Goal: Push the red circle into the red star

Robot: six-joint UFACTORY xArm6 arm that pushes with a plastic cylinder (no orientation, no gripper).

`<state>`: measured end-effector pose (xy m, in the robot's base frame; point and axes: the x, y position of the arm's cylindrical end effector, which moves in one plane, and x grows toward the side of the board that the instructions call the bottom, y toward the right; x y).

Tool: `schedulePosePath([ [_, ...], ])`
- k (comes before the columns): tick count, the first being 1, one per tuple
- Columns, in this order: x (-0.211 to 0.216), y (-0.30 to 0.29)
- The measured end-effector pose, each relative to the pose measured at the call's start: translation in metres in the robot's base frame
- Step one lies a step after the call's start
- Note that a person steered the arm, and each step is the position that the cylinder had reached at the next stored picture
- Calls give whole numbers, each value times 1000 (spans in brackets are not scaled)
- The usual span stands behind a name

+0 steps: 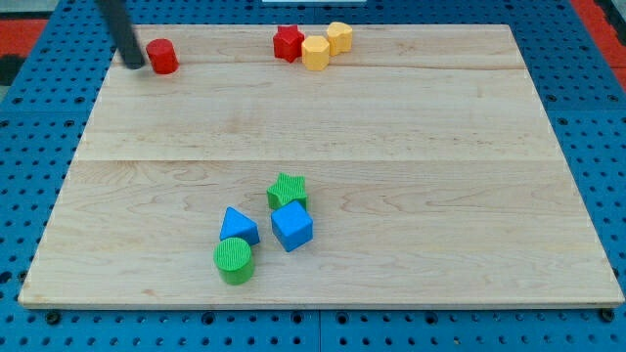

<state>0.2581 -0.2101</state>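
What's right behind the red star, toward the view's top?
The blue table shows behind the red star. Two yellow blocks sit to its right: one touching, one beyond. Nothing looks hidden.

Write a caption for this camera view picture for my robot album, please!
My tip sits just left of the red circle, ready to push it right toward the red star.

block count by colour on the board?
Red: 2, the red circle beside my tip and the red star
Yellow: 2, yellow blocks and
Green: 2, green star, green circle
Blue: 2, blue triangle, blue cube
Total: 8
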Motion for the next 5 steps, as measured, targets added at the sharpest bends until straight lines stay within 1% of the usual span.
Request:
schedulePosePath([
  [1, -4, 85],
  [2, -19, 46],
  [3, -44, 53],
  [4, -34, 110],
  [5, -22, 112],
])
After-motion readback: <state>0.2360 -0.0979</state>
